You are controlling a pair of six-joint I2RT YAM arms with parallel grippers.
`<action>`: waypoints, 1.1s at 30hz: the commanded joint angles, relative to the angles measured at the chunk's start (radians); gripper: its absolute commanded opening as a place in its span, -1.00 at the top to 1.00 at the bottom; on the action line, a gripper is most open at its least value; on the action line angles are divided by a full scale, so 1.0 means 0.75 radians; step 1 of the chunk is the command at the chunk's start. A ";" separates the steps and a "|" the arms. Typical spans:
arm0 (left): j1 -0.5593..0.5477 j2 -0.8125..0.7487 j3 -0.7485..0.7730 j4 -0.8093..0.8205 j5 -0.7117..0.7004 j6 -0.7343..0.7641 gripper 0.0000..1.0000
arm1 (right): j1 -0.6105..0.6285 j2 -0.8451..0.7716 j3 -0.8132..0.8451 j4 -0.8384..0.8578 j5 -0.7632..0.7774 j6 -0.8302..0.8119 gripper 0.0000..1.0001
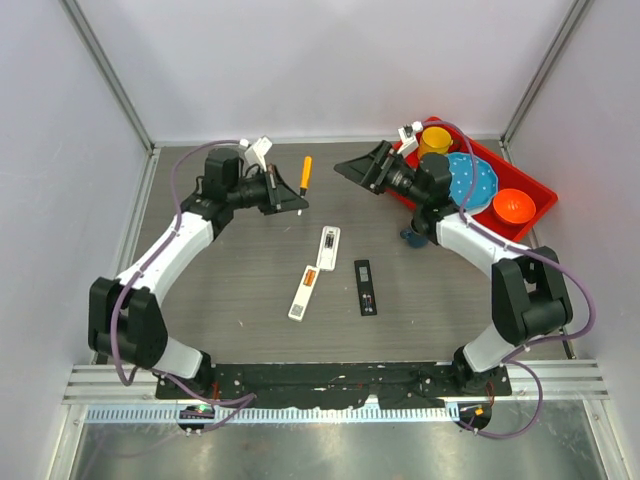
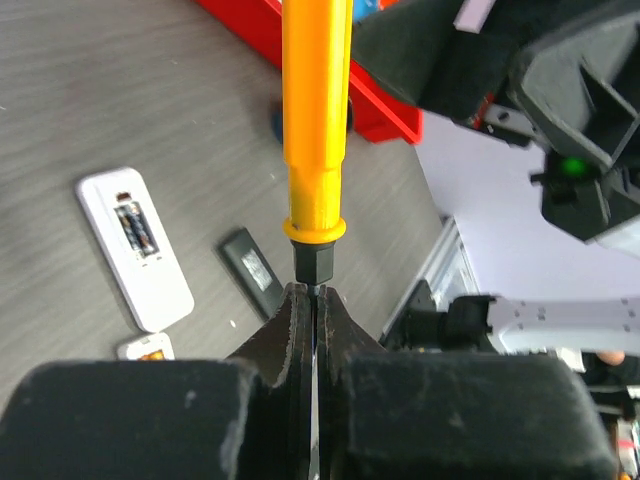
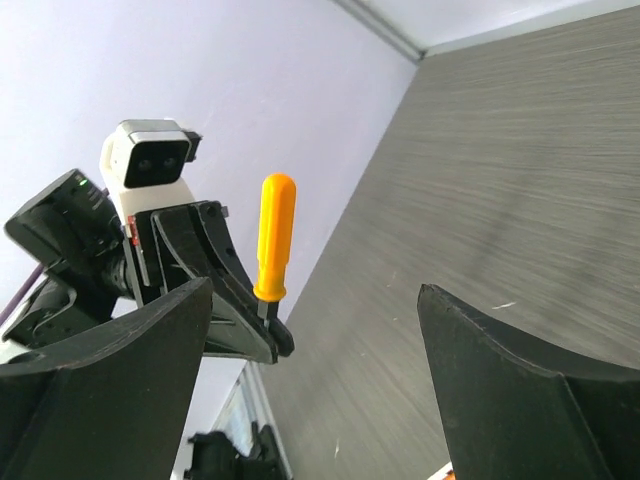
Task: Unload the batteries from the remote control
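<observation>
The white remote [image 1: 328, 243] lies back up with its bay open and the dark batteries [image 2: 135, 228] seated inside. Beyond it to the left, the left gripper [image 1: 300, 207] is clamped on the shaft of the screwdriver [image 1: 306, 172], handle outward. It probably needs regrasping by the handle before prying. Beyond to the right, the right gripper [image 1: 350, 166] gapes wide, empty. The left wrist view best resolves the batteries.

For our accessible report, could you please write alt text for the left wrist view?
The left gripper is shut on the shaft of an orange screwdriver, handle pointing up the picture. On the table beyond lie a white remote with batteries showing in its open bay, a black piece beside it, and a red tray farther back.
</observation>
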 commanded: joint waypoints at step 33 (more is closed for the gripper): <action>-0.025 -0.265 -0.173 -0.054 0.275 -0.030 1.00 | 0.187 0.212 0.109 0.539 -0.384 0.329 0.13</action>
